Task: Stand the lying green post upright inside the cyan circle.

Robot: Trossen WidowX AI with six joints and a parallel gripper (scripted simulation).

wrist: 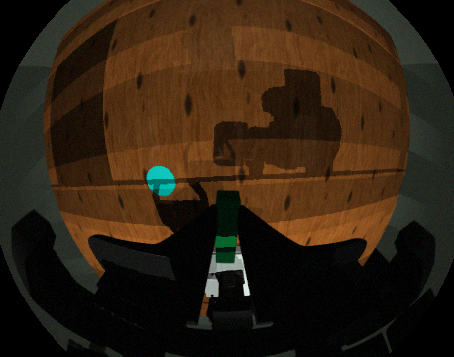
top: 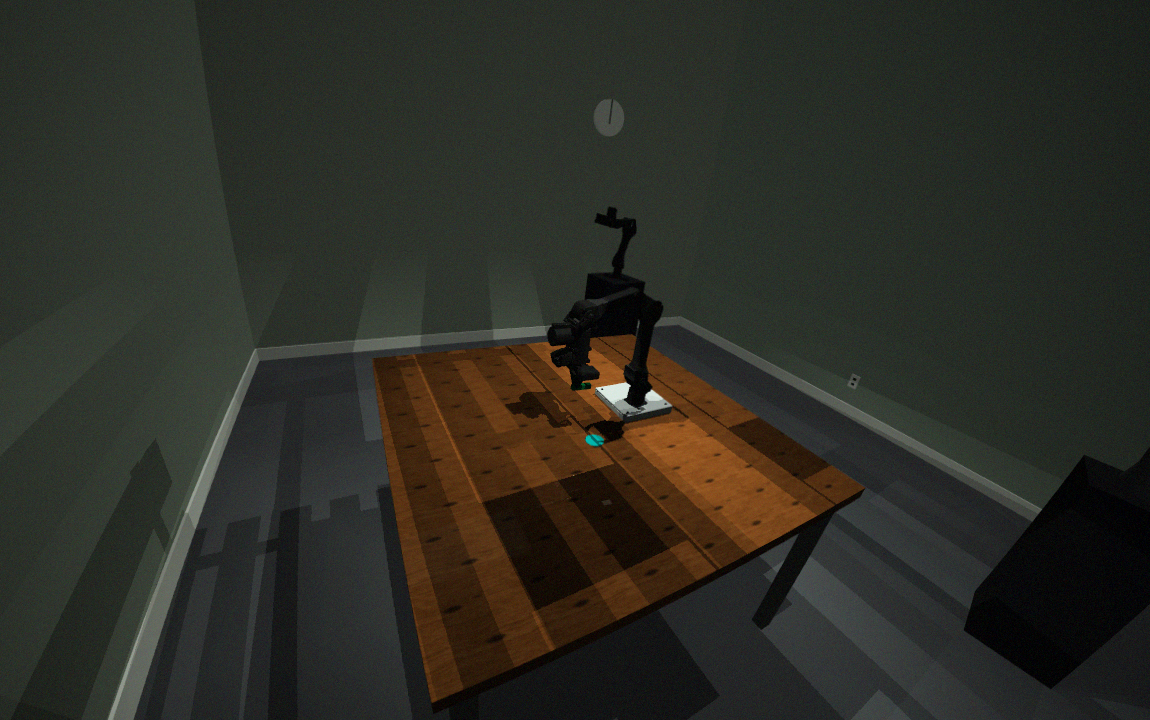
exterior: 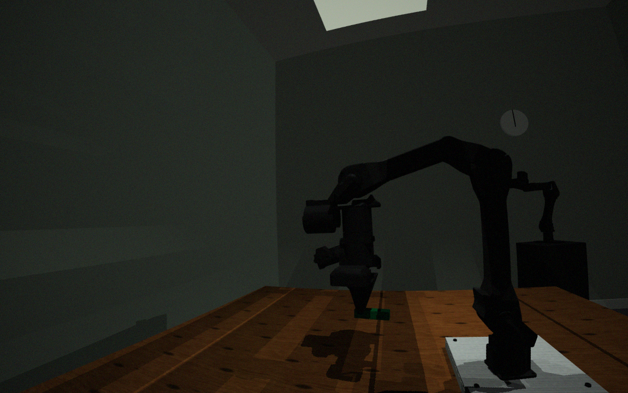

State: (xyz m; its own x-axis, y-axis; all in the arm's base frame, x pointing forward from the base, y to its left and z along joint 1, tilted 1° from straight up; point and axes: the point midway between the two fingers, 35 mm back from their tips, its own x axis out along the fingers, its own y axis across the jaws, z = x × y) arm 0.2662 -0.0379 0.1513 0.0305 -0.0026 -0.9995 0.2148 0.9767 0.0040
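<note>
My gripper [top: 581, 383] [exterior: 361, 308] [wrist: 227, 210] is shut on the green post [top: 583, 385] [exterior: 372, 314] [wrist: 226, 221] and holds it above the wooden table [top: 561, 555] [exterior: 238, 341] [wrist: 187, 59]. In the exterior view the post lies level at the fingertips and sticks out to the right. In the wrist view it runs straight ahead between the fingers. The cyan circle [top: 595, 439] [wrist: 160, 180] is flat on the table, nearer the front than the gripper and partly in shadow. In the wrist view it is left of the fingers.
The arm's white base plate [top: 637, 401] [exterior: 472, 364] is bolted to the table right of the gripper. A dark box with another robot arm on it is behind the table. Another dark box [top: 1089, 555] stands on the floor at the right.
</note>
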